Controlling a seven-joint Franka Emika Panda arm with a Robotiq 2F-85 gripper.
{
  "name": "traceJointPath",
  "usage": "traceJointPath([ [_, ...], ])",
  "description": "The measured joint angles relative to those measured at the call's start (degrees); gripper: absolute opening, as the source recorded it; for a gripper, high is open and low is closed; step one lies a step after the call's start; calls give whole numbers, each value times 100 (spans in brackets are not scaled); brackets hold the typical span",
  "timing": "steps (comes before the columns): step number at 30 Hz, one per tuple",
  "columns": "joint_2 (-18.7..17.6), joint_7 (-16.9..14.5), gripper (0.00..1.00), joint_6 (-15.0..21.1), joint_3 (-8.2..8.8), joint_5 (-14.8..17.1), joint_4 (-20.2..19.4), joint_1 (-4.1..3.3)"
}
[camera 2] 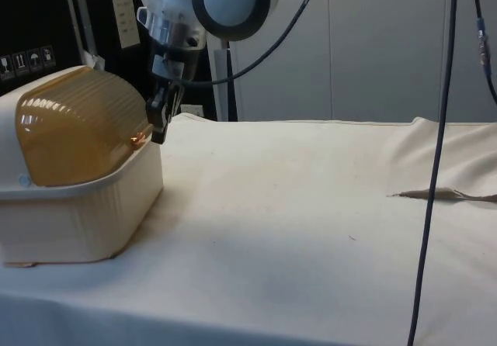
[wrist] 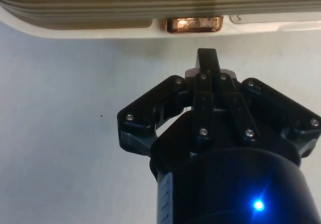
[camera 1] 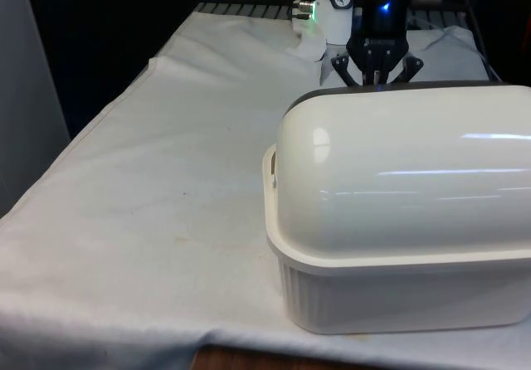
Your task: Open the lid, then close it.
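Now the hand (wrist: 206,58) hangs just beside the bread box (camera 1: 398,287), at the side that carries the small amber handle tab (wrist: 193,24). Its three fingers are pressed together with nothing between them, and their tips point at the tab without quite touching it, as the wrist view shows. In the side view the hand (camera 2: 159,129) sits close against the rounded front edge of the lid (camera 2: 78,129), low down where the lid meets the base.

The lid is down, resting closed on the cream ribbed base (camera 2: 78,222). From the side it looks translucent amber with fine ribs; in the front view its back (camera 1: 406,171) is glossy cream-white, and the box turns that back to the camera, on the front view's right.

The box stands on the surface (camera 1: 149,204), which is draped in a white cloth, slightly rumpled near the far edge in the side view. A dark cable (camera 2: 439,152) hangs across that view.
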State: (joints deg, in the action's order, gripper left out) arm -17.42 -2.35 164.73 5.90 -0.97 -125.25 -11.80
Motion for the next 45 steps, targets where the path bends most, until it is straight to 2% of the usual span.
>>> traceJointPath([
  [9,-6,-17,0,0,0,-6,6,-6],
  [17,-189,-23,0,0,0,-6,201,-6],
  [45,-160,-63,0,-6,-6,-11,229,-17],
])
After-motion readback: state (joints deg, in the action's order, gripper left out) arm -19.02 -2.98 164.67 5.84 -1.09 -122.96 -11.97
